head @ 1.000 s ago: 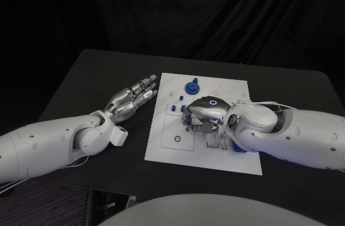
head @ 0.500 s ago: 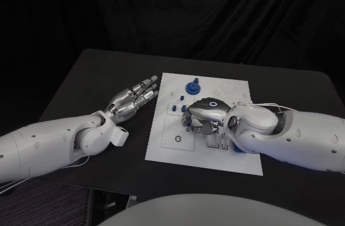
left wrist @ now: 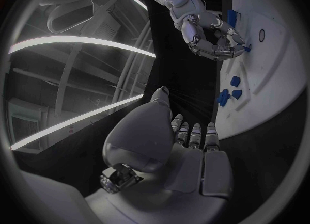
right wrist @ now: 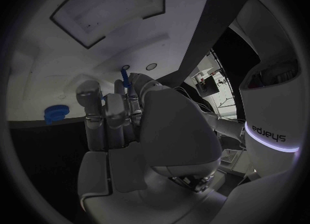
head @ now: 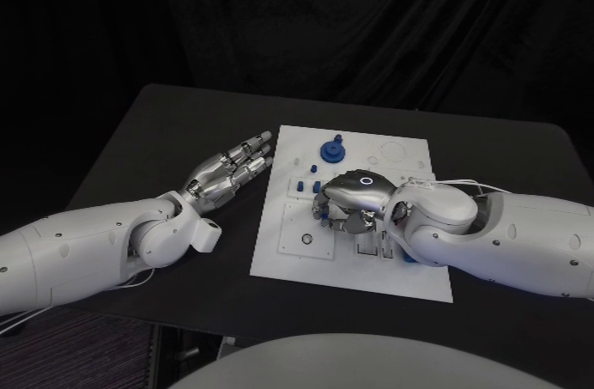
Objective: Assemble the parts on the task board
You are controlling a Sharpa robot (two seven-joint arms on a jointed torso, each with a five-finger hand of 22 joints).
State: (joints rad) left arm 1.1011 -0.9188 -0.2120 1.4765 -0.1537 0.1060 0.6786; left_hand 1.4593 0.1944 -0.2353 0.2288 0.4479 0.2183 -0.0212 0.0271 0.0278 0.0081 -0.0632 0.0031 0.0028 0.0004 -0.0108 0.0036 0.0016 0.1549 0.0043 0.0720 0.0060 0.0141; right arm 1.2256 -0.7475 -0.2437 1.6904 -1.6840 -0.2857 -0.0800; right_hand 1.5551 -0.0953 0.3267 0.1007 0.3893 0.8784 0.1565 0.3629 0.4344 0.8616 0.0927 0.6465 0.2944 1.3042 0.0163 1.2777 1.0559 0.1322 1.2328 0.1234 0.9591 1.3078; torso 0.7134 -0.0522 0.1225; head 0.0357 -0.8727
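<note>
The task board (head: 353, 264) lies mid-bench. Over its centre the right hand (head: 350, 202) curls its fingers (left wrist: 216, 53) around a small blue part (left wrist: 246, 48), barely moving; next comes careful alignment. Beside the board, the left hand (head: 227, 172) rests spread, empty.

White task board (head: 285, 260), blue parts (head: 330, 151)

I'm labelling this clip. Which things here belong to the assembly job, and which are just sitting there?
Part of the job:
- task board
- blue parts on the board
- right robot hand, fingers curled down over the board's middle; whether it holds a part, I cannot tell

Just there:
- left robot hand, open, beside the board
- black table
</note>
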